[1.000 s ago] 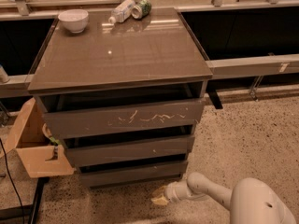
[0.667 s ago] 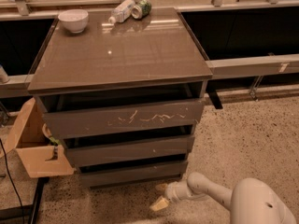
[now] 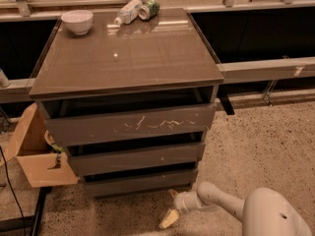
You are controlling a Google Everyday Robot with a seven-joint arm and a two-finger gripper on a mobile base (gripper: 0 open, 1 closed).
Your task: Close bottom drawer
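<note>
The bottom drawer is a plain dark grey-brown front, the lowest and shortest of the cabinet's three. A dark gap runs above it. The middle drawer has a small white speck. The top drawer has pale scratches. My gripper is low over the floor, just in front of and below the bottom drawer's right part, apart from it. My white arm reaches in from the lower right.
On the cabinet top stand a white bowl, a lying plastic bottle and a lying green can. An open cardboard box sits left of the cabinet. Speckled floor spreads to the right.
My gripper has barely moved, still low over the floor near the bottom drawer's front. The drawers have not moved.
</note>
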